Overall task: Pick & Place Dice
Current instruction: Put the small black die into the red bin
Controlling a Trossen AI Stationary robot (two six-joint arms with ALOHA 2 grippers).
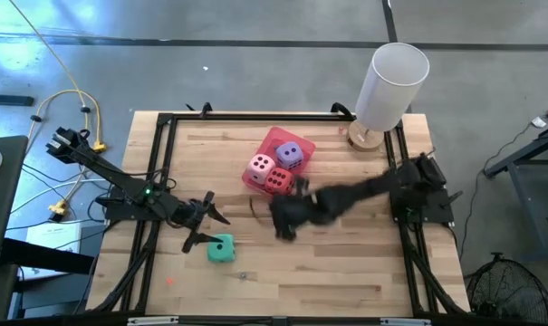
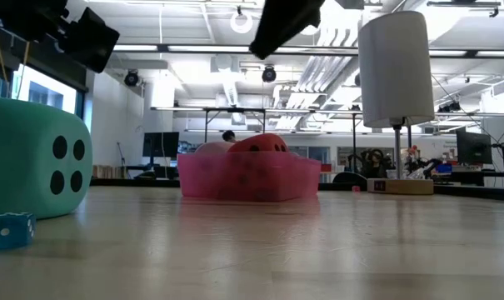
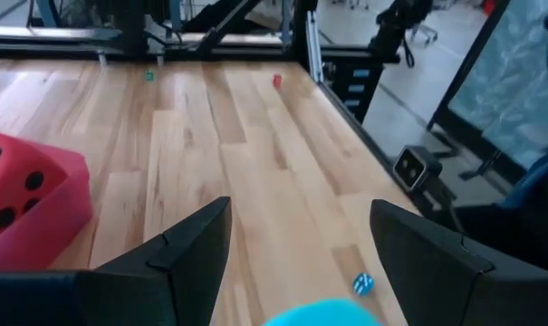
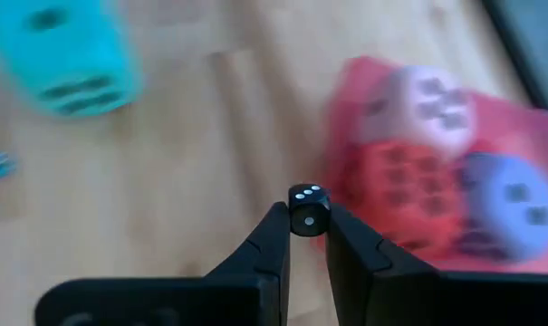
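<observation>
wooden planks make up the table (image 1: 346,263), with a white cylinder (image 1: 391,86) standing at its far right corner. the pink tray (image 1: 272,142) sits near the middle and holds the pink die (image 1: 259,167), red die (image 1: 276,180) and purple die (image 1: 290,155), packed touching. the teal die (image 1: 221,249) lies alone on the boards, just beside the left gripper (image 1: 204,222), whose fingers stand spread and empty above it. the right gripper (image 4: 308,237), near the tray, pinches a small black die (image 4: 308,210) between its tips. a tiny blue die (image 2: 9,230) lies beside the teal one. the big dice look soft and light, likely squashy foam; flat opposite faces, taken at mid-height, seem the best hold. the black die looks hard and slick, apt to pop free.
</observation>
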